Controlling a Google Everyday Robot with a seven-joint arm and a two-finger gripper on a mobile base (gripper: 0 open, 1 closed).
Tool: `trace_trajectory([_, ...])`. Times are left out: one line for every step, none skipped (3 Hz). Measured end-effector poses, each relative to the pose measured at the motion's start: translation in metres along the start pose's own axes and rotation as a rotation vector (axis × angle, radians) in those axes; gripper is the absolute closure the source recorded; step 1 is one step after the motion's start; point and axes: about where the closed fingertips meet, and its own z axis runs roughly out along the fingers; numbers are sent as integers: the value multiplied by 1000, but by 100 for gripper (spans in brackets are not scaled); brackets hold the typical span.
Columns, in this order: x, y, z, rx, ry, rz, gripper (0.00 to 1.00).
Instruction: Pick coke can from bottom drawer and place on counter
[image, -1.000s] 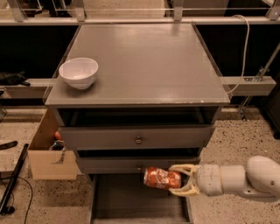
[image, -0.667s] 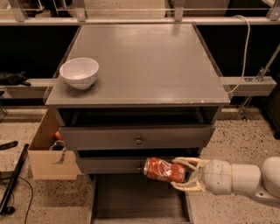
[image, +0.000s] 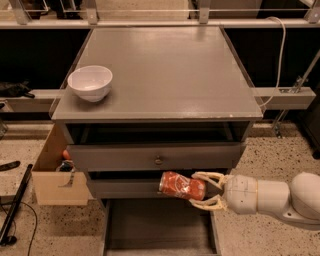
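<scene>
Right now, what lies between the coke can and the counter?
Camera view: a knobbed grey drawer front. The gripper holds the coke can over the bottom drawer.

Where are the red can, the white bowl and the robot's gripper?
coke can (image: 179, 185): camera view, middle of its red body.
white bowl (image: 90, 79): camera view, its inner hollow.
gripper (image: 197, 188): camera view, low right of centre, midway between the fingertips clamped on the coke can.

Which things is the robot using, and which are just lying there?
Using: red dented metal coke can, held by the gripper above the open deep grey bottom drawer; flat grey counter.
Just sitting: round white bowl on the counter; brown cardboard box.
</scene>
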Motion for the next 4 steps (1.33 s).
trace_trajectory([-24,-32,16,3,3,-57,100])
trace_trajectory([-32,-34,13,7,6,-76,100])
trace_trajectory([-58,-39,3,22,14,-138,100])
trace_trajectory([-122,-53,-21,19,38,-249,100])
